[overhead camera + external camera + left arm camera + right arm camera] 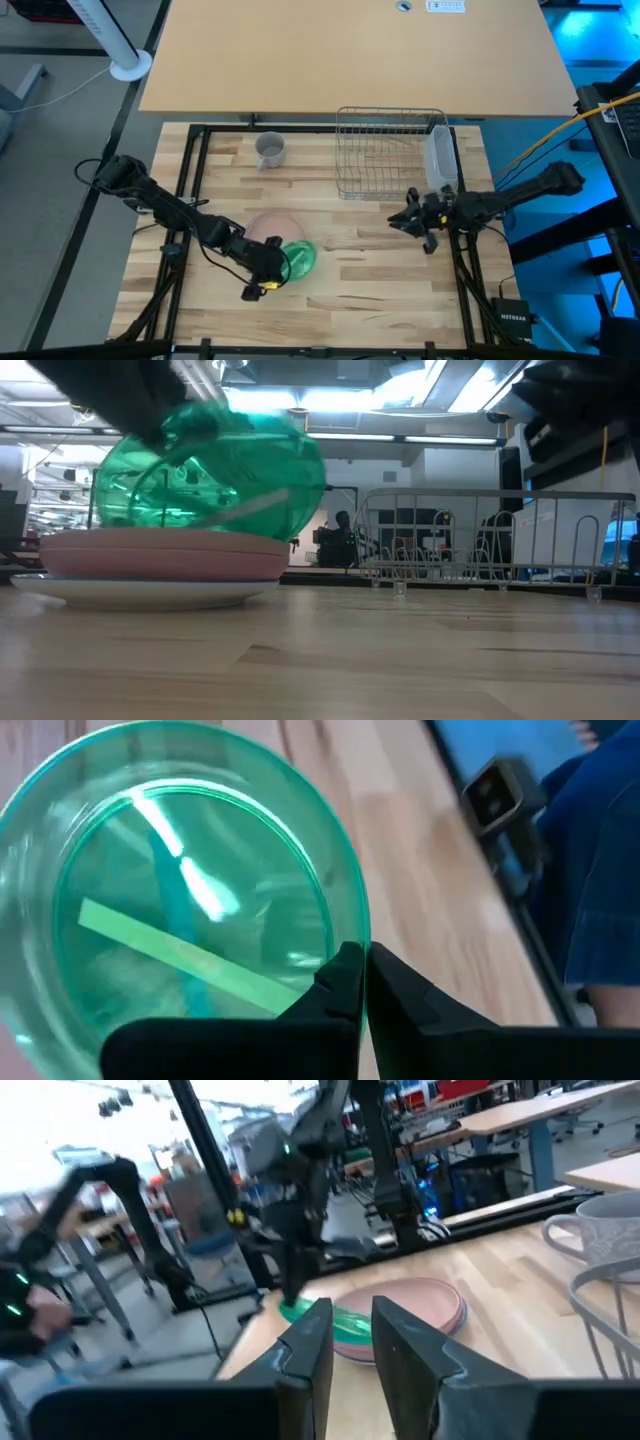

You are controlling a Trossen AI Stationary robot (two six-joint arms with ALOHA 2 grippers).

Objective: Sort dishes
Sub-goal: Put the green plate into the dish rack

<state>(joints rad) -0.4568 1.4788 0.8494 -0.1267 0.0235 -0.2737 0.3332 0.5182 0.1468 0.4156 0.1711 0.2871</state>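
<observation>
Over the pink plate, the left gripper is clamped on the tilted green plate's rim

Cup left of rack, apart.

Three plates are seen: one green plate, one pink plate and one white plate under the pink one. There is one grey cup. One wire dish rack stands there, with one translucent plastic tub beside it. Two robot arms are seen, each with one hand: the left hand and the right hand.
</observation>
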